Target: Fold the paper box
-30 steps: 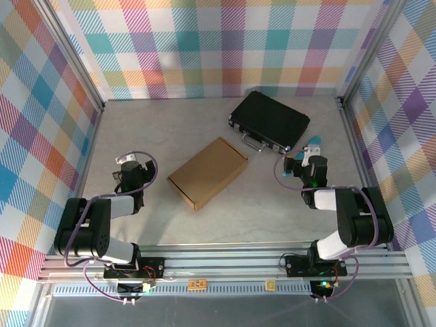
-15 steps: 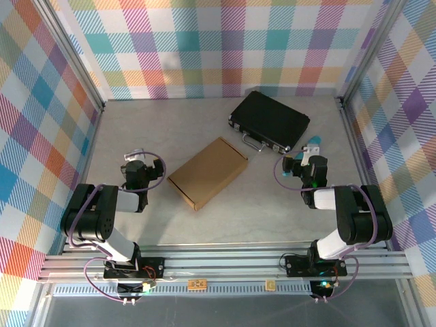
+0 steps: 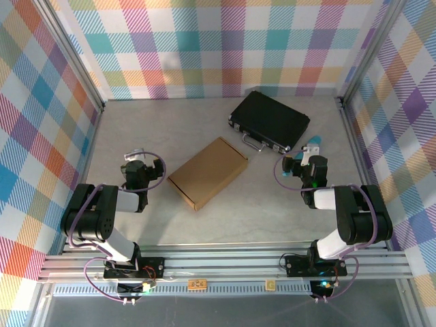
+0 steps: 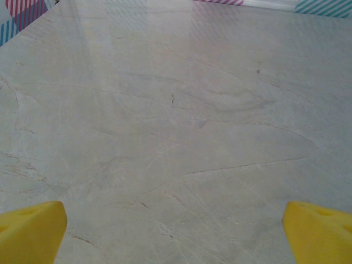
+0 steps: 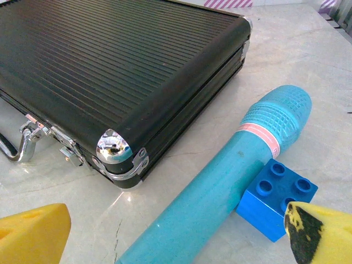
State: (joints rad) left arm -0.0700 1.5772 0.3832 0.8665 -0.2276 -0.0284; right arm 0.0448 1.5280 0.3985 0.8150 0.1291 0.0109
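Observation:
The paper box [image 3: 208, 172] is plain brown cardboard, a shallow rectangle lying diagonally in the middle of the table. My left gripper [image 3: 134, 161] rests low to its left, a hand's width away, and is open. In the left wrist view its yellow fingertips [image 4: 32, 231] stand wide apart over bare marble. My right gripper [image 3: 310, 154] sits to the right of the box, also open. Its yellow fingertips [image 5: 34, 235] straddle the tail of a teal toy microphone [image 5: 231, 170] without closing on it.
A black hard briefcase [image 3: 270, 121] with a metal handle lies behind the box at the back right; its corner [image 5: 118, 151] is close to my right gripper. A blue toy brick [image 5: 278, 195] touches the microphone. Plaid walls enclose the table [image 3: 259, 211] on three sides.
The left arm has drawn in and its gripper has shifted slightly right and away from me. The right arm and the box have not moved.

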